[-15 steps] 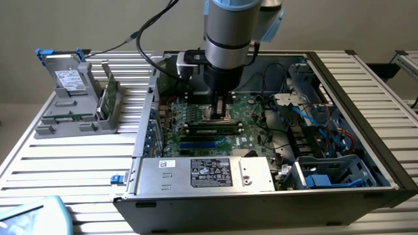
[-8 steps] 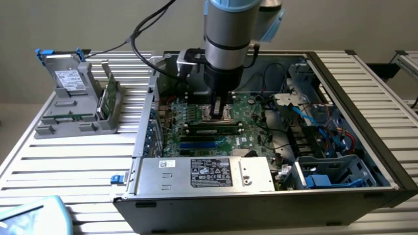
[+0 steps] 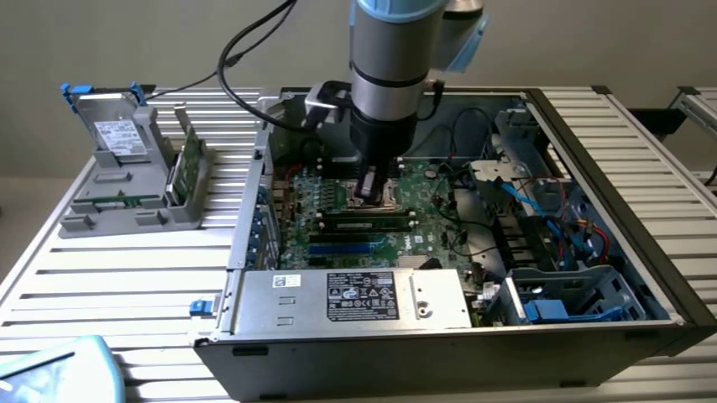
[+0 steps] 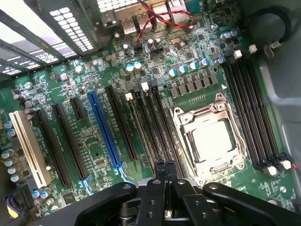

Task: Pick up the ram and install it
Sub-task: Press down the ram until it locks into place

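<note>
The ram (image 3: 364,224) is a long dark stick with pale labels. It lies level in a memory slot on the green motherboard (image 3: 431,239) inside the open computer case. My gripper (image 3: 371,186) hangs just behind it, low over the board and beside the silver processor socket (image 4: 210,141). In the wrist view my gripper (image 4: 165,165) is shut, its two black fingertips pressed together with nothing visible between them. They stand over the long black memory slots (image 4: 149,123) next to the socket.
A grey rack (image 3: 84,220) on the exterior view's left holds a grey drive with blue clips (image 3: 114,134) and a lighter green card (image 3: 186,164). The power supply (image 3: 348,298) fills the case's front. Cables (image 3: 526,197) and blue drive bays (image 3: 566,306) crowd its right side.
</note>
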`<state>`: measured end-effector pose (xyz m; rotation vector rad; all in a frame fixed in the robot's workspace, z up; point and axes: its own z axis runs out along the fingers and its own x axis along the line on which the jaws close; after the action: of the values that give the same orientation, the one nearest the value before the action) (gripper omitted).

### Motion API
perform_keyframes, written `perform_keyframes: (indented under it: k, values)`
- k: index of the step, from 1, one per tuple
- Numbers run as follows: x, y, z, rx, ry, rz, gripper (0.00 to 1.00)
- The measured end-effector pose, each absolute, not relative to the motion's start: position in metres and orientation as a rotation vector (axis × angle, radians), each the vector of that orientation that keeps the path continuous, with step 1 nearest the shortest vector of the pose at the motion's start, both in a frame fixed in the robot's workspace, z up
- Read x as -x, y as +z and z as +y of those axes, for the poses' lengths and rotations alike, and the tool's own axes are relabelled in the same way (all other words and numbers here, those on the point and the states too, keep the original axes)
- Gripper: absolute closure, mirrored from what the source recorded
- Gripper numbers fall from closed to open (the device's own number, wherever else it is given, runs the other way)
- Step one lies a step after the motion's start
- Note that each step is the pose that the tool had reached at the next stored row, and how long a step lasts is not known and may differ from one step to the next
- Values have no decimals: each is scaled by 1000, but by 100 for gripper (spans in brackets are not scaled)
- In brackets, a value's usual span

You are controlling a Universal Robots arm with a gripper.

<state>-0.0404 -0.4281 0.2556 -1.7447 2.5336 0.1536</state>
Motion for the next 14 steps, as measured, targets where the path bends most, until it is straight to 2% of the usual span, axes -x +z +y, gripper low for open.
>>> perform_keyframes:
  k: [8, 14]
  values:
    - [40, 255, -428, 1608, 154, 2622, 89]
    - [40, 255, -428, 1560, 187, 2688, 89]
